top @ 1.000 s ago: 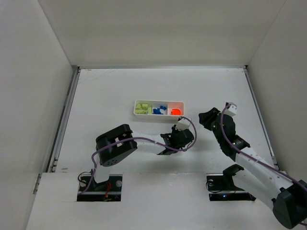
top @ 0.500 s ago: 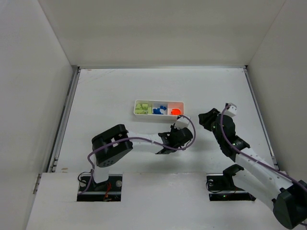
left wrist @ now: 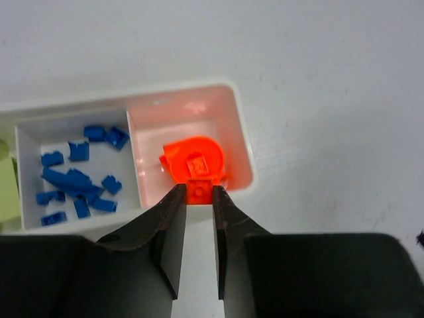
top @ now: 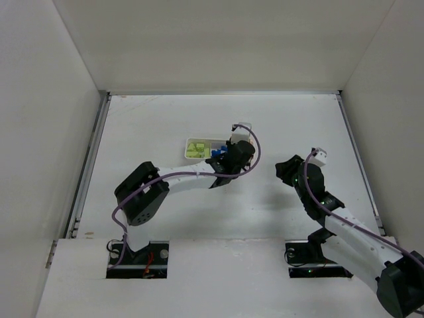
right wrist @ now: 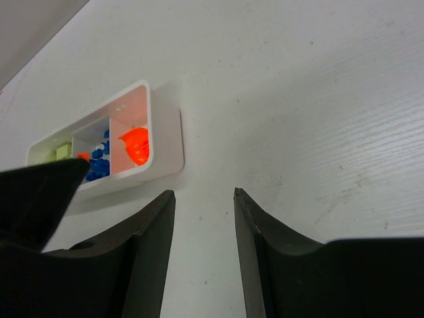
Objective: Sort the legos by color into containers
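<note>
A small orange brick [left wrist: 200,191] is clamped between the left jaws, just over the near wall of the tray [left wrist: 242,136]. Its orange compartment [left wrist: 192,119] lies straight ahead. The right jaws are held apart, empty, farther off.

No text, label, brand mark, number or sign could be read in any view. The white tray [left wrist: 242,136] toward eleven o'clock in the left wrist view, the blue legos [left wrist: 76,180], the orange lego [left wrist: 199,191] at the left gripper [left wrist: 197,195] and the right gripper [right wrist: 203,195] all showed plain, unmarked surfaces.
</note>
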